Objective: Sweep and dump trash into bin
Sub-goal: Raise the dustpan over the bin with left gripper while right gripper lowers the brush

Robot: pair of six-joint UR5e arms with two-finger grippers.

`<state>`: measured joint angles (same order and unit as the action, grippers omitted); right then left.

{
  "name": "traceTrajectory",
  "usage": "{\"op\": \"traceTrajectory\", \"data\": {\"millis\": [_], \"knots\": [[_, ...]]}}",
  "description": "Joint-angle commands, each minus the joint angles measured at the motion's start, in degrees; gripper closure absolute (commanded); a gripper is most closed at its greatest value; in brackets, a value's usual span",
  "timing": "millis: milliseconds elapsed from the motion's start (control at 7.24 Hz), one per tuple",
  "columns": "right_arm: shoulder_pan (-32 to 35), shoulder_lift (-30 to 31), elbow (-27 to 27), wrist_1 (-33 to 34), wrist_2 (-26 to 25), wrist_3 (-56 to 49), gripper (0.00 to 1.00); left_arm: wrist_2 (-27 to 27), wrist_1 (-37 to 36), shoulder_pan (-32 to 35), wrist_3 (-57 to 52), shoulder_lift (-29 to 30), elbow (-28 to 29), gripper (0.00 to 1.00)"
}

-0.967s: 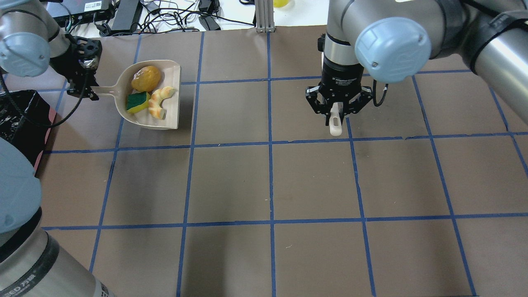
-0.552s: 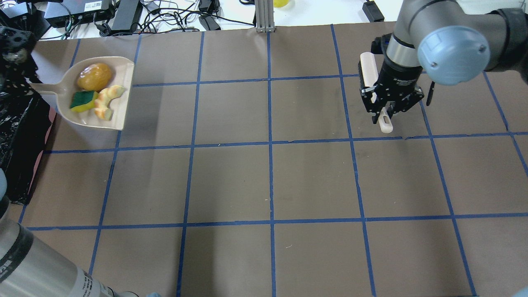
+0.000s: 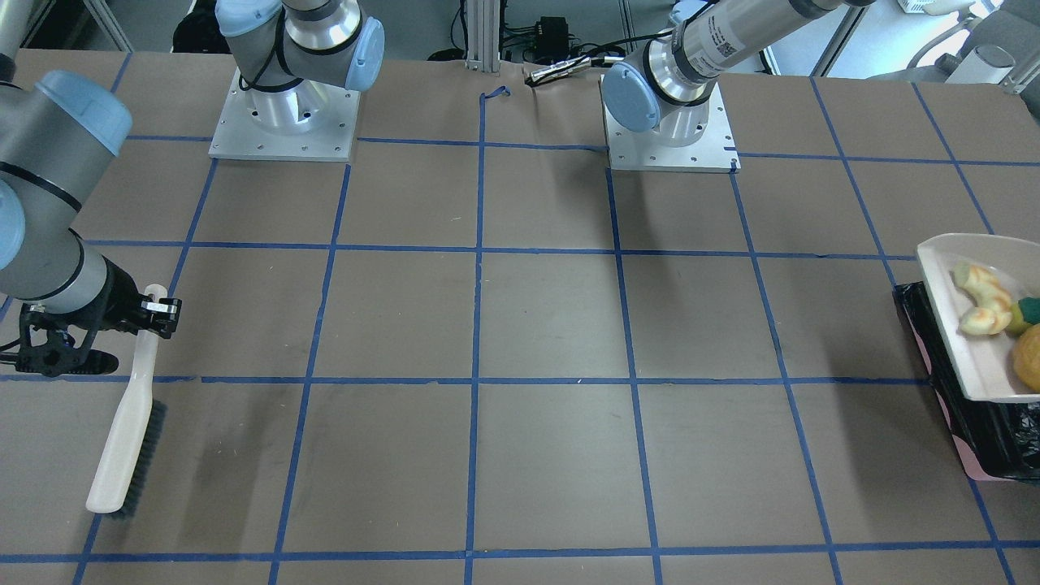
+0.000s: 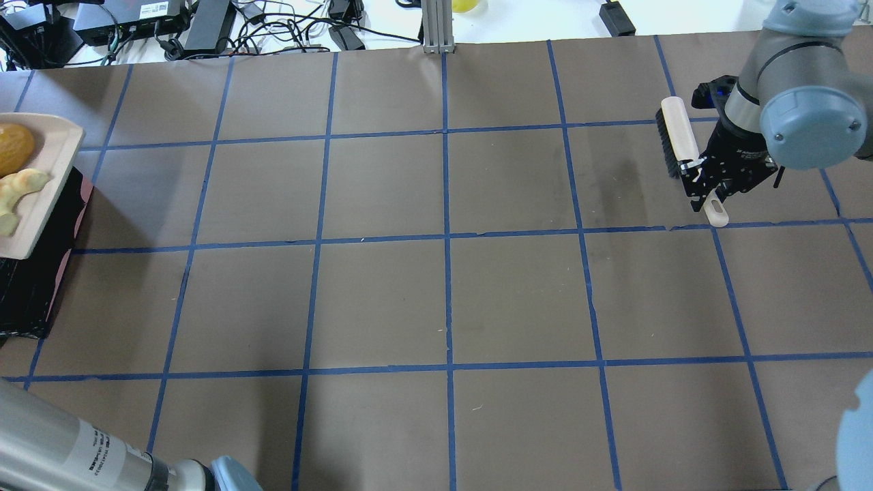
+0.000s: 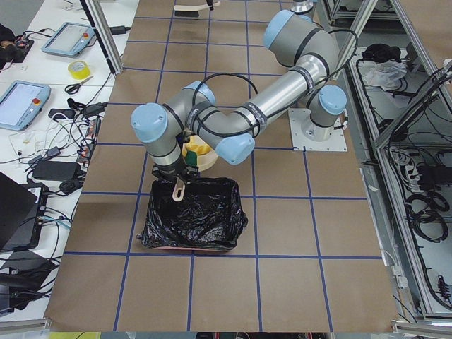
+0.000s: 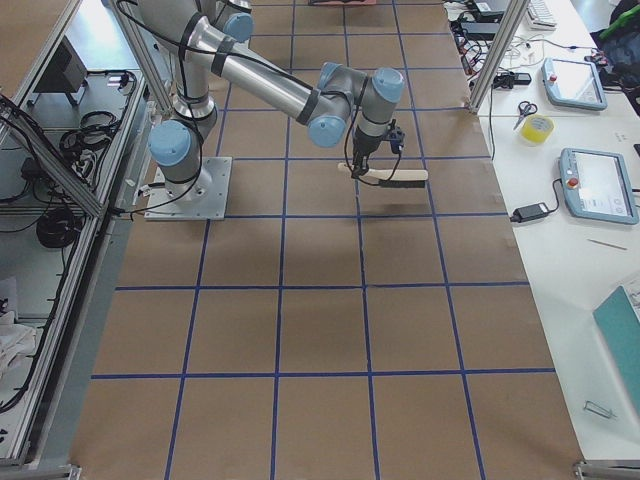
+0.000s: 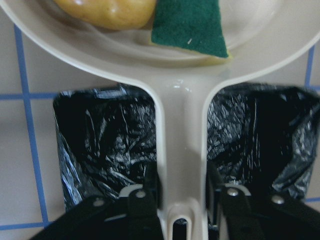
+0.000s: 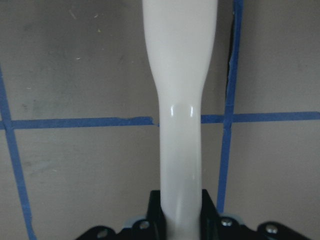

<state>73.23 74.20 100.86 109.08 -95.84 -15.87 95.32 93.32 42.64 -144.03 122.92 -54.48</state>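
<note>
My left gripper (image 7: 182,200) is shut on the handle of the cream dustpan (image 7: 182,125) and holds it above the bin (image 7: 105,145), a pink-sided box lined with a black bag (image 4: 34,293). In the pan (image 4: 41,198) lie the trash items: the yellow-brown lump (image 4: 12,149), the orange-cream peel piece (image 4: 17,187) and the green sponge wedge (image 7: 192,25). The pan and bin also show at the right edge of the front view (image 3: 967,325). My right gripper (image 4: 709,187) is shut on the handle of a cream brush (image 4: 678,140), far right, bristles down near the table.
Cables and black electronics (image 4: 204,27) lie beyond the table's far edge, with an aluminium post (image 4: 436,27) at its middle. The two arm bases (image 3: 284,122) stand on the robot's side. The brown table surface carries a blue tape grid.
My left arm carried the loaded dustpan to the left until it hangs over the bin. My right arm moved further right with the brush.
</note>
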Motion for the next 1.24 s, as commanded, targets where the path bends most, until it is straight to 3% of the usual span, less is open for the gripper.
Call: {"op": "traceTrajectory", "data": {"millis": [0,276,552,967,1105], "knots": [[-2.6,-2.3,0.1,2.8,-0.7,-3.5,1.0,4.1,-8.5,-4.1,-13.1,2.0,2.0,1.0],[-2.7,-3.2,0.1,4.3,-0.7,-4.7,1.0,4.6,-14.4,-4.8,-20.0,4.5,5.0,1.0],[-2.6,-3.9,0.1,4.5,-0.4,-4.7,1.0,4.6,-25.1,-4.1,-29.8,6.5,4.4,1.0],[-2.7,-5.1,0.0,5.6,-0.7,-4.4,1.0,7.4,-26.8,-1.3,-32.7,5.0,2.1,1.0],[-2.6,-5.2,0.0,5.6,-0.7,-4.2,1.0,7.7,-32.3,0.9,-36.9,4.7,1.5,1.0]]}}
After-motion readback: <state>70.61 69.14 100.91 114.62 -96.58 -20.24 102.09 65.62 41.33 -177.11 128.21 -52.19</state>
